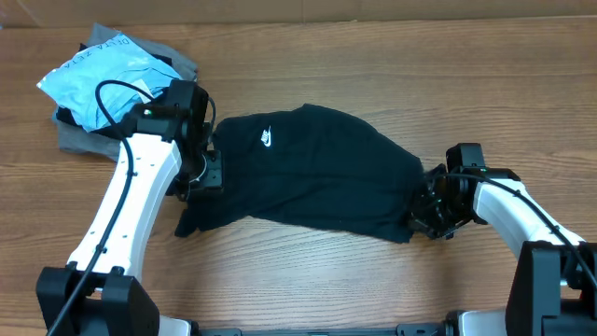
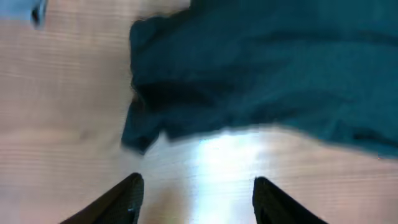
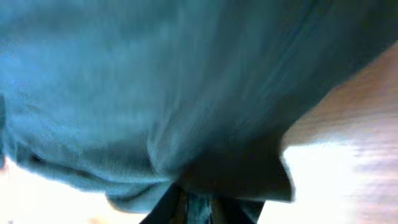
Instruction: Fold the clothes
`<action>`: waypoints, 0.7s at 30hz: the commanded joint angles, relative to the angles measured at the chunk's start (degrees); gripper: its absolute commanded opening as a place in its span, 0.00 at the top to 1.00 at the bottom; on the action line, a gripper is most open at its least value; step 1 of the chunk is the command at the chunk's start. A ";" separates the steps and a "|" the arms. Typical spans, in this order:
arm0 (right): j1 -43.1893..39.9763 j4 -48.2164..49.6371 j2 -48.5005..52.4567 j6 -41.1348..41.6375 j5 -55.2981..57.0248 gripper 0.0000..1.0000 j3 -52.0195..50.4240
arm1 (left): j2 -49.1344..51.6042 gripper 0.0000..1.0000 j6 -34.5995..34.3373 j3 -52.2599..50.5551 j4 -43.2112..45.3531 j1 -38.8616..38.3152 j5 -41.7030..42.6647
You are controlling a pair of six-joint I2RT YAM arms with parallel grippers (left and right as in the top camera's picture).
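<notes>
The black T-shirt [image 1: 317, 173] with a small white swoosh logo lies spread across the middle of the table. My left gripper [image 1: 201, 173] is at its left edge; in the left wrist view its fingers [image 2: 196, 193] are open and empty above bare wood, with the shirt [image 2: 261, 68] just beyond them. My right gripper [image 1: 427, 210] is at the shirt's right edge. In the right wrist view its fingers [image 3: 202, 208] are shut on a fold of the shirt [image 3: 155, 81], which fills most of that view.
A light blue garment with lettering [image 1: 107, 75] lies on a grey garment [image 1: 79, 138] at the back left of the wooden table [image 1: 308, 271], right behind my left arm.
</notes>
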 commanded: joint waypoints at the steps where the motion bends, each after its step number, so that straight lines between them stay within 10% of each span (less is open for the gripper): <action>1: -2.64 6.03 -0.37 1.60 2.89 0.83 2.34 | 0.35 0.42 3.13 -4.00 5.68 0.02 4.33; 8: -3.19 23.54 0.31 6.16 5.79 0.80 2.36 | 0.37 0.67 5.60 -7.78 21.22 -0.02 11.02; 15: -2.78 27.39 9.20 8.07 6.47 0.74 2.32 | 0.42 0.64 5.57 -8.02 25.27 -0.02 15.65; 17: -2.51 28.22 12.46 7.96 6.14 0.49 2.32 | 0.42 0.64 5.62 -8.02 24.55 -0.02 15.56; 21: -2.47 32.20 15.45 7.82 5.16 0.89 2.32 | 0.42 0.64 5.64 -8.02 23.15 -0.02 15.58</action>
